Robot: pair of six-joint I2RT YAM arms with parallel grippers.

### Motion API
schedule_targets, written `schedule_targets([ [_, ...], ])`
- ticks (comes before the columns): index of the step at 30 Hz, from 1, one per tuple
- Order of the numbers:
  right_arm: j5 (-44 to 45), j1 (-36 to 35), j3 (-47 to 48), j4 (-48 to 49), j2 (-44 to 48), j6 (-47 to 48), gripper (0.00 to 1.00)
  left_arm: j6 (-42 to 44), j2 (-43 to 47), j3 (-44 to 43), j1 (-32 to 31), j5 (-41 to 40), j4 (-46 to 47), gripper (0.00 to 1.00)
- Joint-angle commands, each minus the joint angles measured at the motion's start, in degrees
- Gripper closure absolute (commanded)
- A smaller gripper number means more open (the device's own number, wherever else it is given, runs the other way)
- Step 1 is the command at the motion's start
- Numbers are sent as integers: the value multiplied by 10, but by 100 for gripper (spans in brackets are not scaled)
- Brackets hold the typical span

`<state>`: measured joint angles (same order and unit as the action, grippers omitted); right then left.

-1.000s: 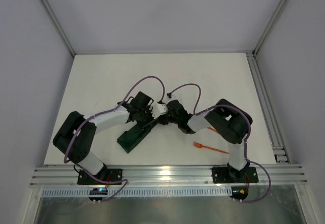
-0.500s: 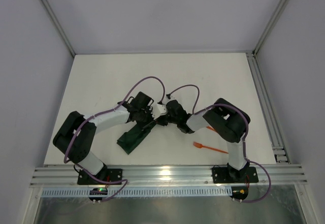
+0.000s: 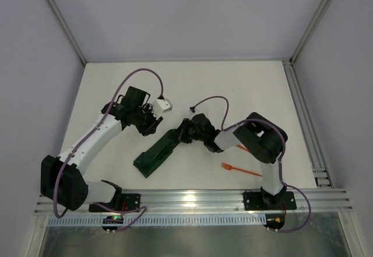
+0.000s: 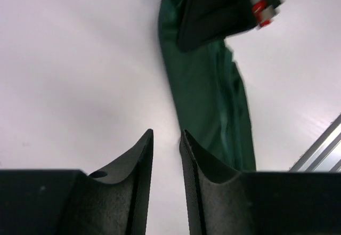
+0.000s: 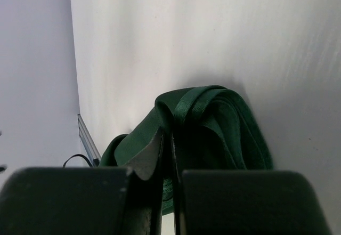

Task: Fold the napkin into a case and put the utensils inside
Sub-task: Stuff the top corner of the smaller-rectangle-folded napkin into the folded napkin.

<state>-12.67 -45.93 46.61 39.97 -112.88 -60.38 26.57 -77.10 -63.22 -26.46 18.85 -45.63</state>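
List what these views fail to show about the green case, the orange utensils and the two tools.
- Case mouth: top view, covered by the right tool.
- Second utensil: top view, only the fork lies fully clear; an orange sliver by the right arm is mostly hidden.
- Right tool's grip: right wrist view, cloth fold hides it.
- Left tool: nearly closed, empty.

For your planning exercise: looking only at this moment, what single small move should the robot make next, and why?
Probably the free left gripper, its jaws nearly shut on nothing, should go down to the near-left end of the narrow dark green cloth case. The right gripper is pinching the case's end, so that arm is occupied.
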Motion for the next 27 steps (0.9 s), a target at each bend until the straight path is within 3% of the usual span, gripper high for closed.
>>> schedule_targets([
  [1, -19, 6, 2, 60, 15, 2, 96, 28, 4, 50, 36, -56, -77, 72],
  [7, -34, 13, -10, 139, 0, -20, 96, 64, -4, 138, 34, -60, -84, 72],
  [19, -37, 22, -28, 262, -52, -60, 96, 74, -37, 188, -39, -71, -43, 72],
  [27, -39, 35, -39, 267, -79, -64, 96, 65, -97, 193, -54, -81, -4, 72],
])
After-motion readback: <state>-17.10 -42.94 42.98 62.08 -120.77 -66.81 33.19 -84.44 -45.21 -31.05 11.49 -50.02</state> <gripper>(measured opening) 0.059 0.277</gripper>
